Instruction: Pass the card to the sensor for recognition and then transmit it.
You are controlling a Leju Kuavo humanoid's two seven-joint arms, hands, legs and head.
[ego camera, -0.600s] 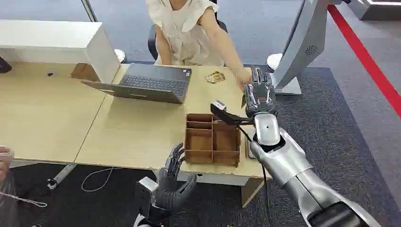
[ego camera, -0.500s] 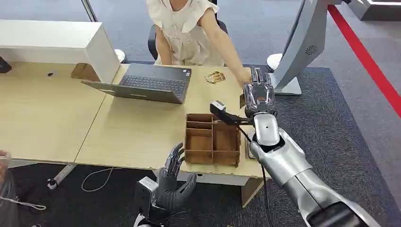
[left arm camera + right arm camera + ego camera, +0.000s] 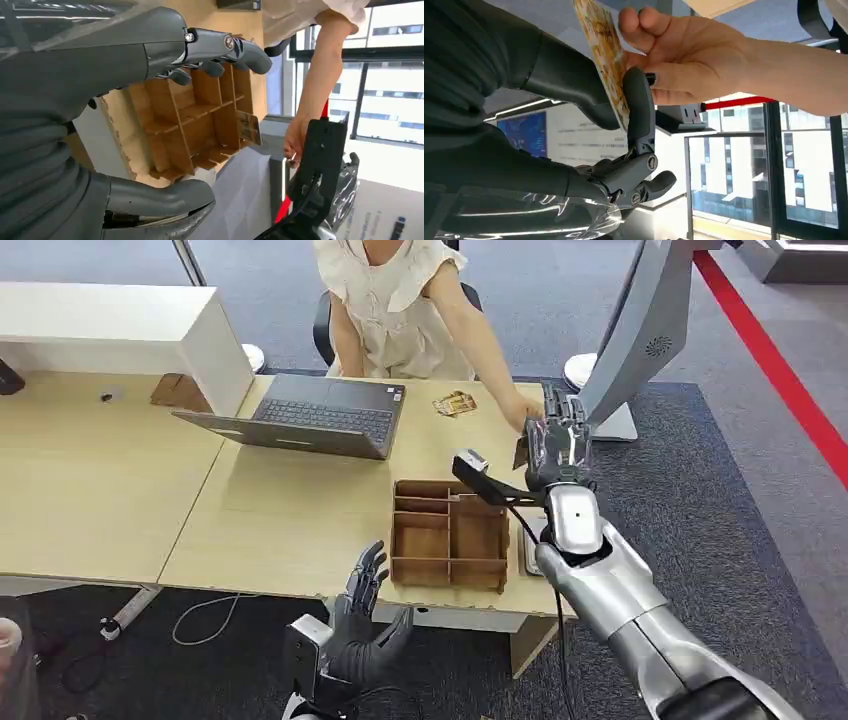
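The thin yellow patterned card (image 3: 606, 55) is pinched by the right hand (image 3: 624, 115) beside a person's hand (image 3: 684, 55); it could drop if released early. The left hand (image 3: 365, 625) is held apart, empty.

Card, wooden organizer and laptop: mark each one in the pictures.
card (image 3: 608, 55): right wrist view, its patterned face, between the robot's thumb and finger.
wooden organizer (image 3: 449, 538): head view, a central divider wall.
laptop (image 3: 325, 416): head view, its keyboard.

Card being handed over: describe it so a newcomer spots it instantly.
Go to the wooden desk's far right corner, where the right hand meets a person's hand. The card is pinched there by the right hand, patterned yellow-brown; its lookalike lies flat beside the laptop.
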